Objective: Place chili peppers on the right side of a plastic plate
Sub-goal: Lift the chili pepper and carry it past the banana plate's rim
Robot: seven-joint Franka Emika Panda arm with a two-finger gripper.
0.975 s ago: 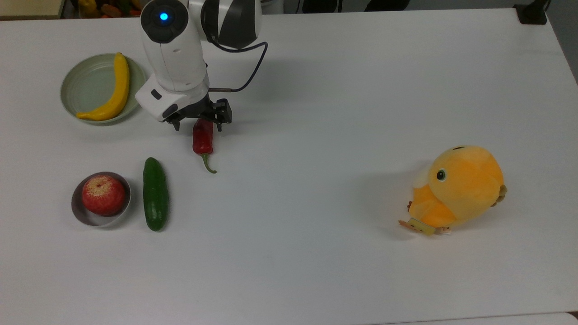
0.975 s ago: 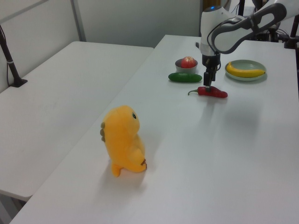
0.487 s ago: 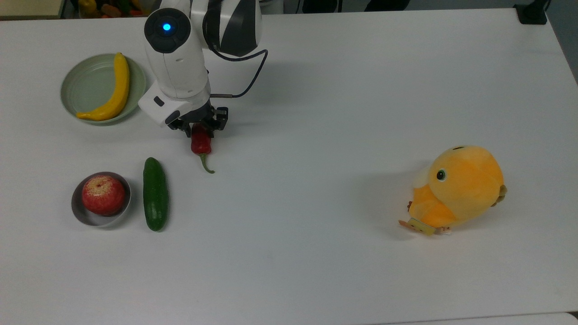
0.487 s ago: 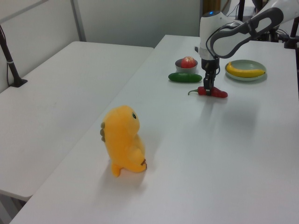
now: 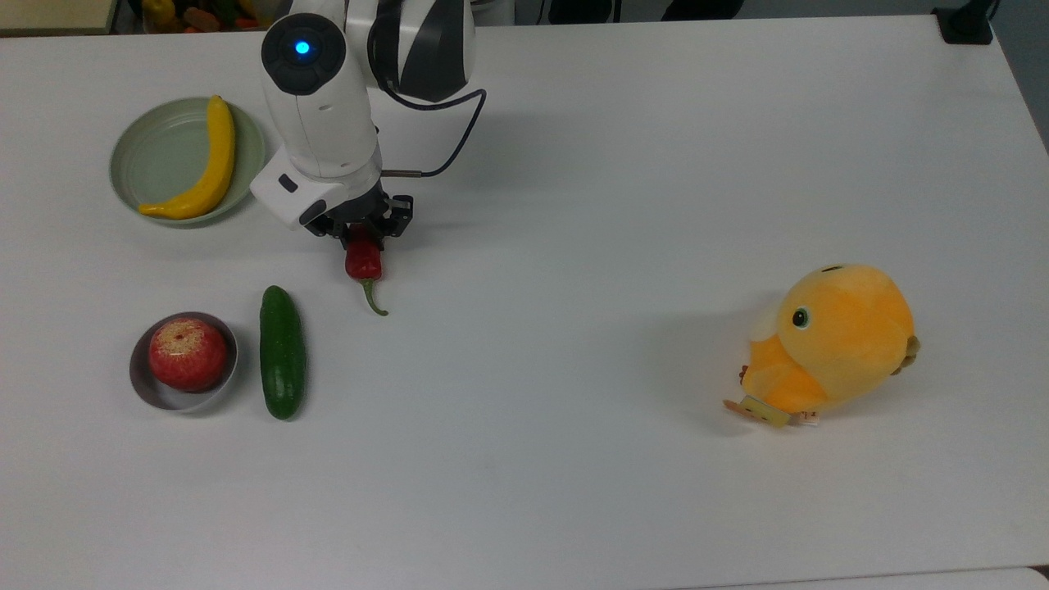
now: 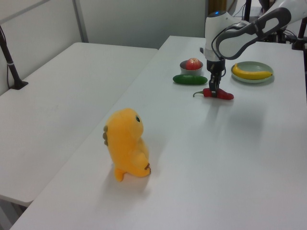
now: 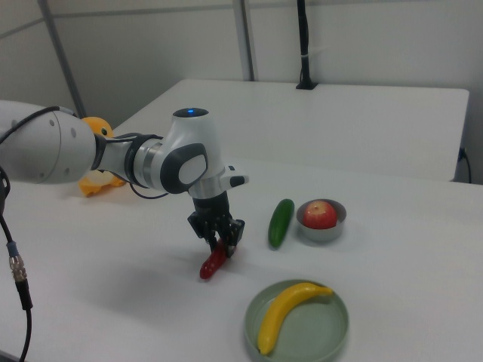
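Glossy red chili pepper [image 5: 364, 259], curved green stem.

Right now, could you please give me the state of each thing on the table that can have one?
gripper: shut on the chili pepper
chili pepper: gripped, lying on the table
plastic plate: holds a banana
banana: lying in the plate
grey bowl: holds an apple
cucumber: lying flat
plush toy: upright

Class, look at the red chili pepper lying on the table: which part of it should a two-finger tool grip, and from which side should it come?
Grip the chili pepper across its thick red body, coming straight down from above. It lies flat on the table, so only its top and sides are free, and its thin curved green stem looks too slender to hold. The tool is already on the half of the body nearer the stem.
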